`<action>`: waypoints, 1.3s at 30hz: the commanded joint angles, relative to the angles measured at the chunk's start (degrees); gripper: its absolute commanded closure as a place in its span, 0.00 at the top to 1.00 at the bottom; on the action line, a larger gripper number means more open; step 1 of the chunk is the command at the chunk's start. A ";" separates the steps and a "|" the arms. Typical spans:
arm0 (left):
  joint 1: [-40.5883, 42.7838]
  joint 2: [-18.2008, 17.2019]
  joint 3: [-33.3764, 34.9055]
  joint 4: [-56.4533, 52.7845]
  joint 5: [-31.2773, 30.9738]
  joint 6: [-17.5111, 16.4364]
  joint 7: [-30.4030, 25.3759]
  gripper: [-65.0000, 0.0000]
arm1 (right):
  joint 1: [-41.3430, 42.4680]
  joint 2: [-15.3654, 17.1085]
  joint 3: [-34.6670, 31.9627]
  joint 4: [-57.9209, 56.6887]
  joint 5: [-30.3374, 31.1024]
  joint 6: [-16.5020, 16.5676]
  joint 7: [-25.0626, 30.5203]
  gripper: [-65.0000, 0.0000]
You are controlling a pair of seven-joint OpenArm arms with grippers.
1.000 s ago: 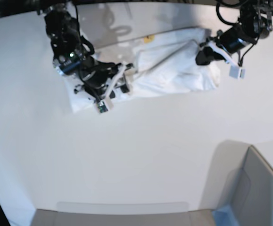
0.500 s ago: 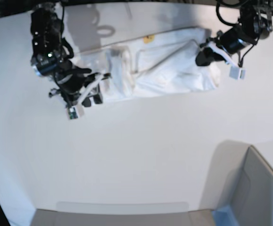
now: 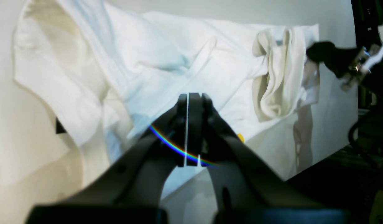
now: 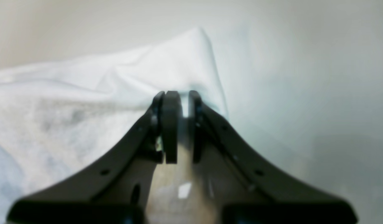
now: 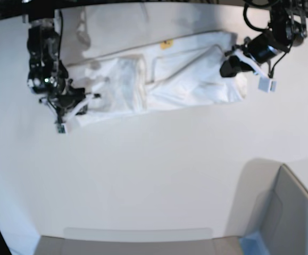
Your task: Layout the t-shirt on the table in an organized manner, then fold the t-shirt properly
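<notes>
The white t-shirt lies lengthwise across the far part of the table, print not showing. A bunched fold crosses its middle. At the shirt's left end my right gripper hovers well above the table. In the right wrist view its jaws are nearly together with nothing pinched between them, the t-shirt lying below. My left gripper is held up over the shirt's right end. Seen from the left wrist, my left gripper is shut, creases of the t-shirt running to the tips.
A grey bin with a blue corner stands at the front right. A grey strip runs along the front edge. A small yellow tag shows at the shirt's far edge. Bare white tabletop lies beside the right gripper.
My right gripper has travelled left along the shirt, whose left part lies where it was, and its jaws have narrowed above the shirt. The left arm has stayed put.
</notes>
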 commanded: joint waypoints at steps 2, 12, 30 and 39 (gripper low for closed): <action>0.05 -0.60 -0.13 0.96 -0.87 -0.24 -0.48 0.00 | 0.70 0.51 0.24 -0.14 -0.10 0.01 0.40 0.10; 0.14 -0.51 -1.36 1.13 -0.96 -0.24 -1.18 0.19 | -3.17 2.27 0.41 12.60 -0.10 0.01 0.31 0.10; -2.50 -0.42 1.36 0.87 17.15 8.99 -1.18 0.34 | -5.10 3.67 0.32 11.55 -0.18 0.01 0.31 0.10; -2.59 -0.34 1.89 0.87 17.07 8.99 -0.65 0.34 | -5.28 3.76 0.41 11.46 -0.18 0.01 0.31 0.10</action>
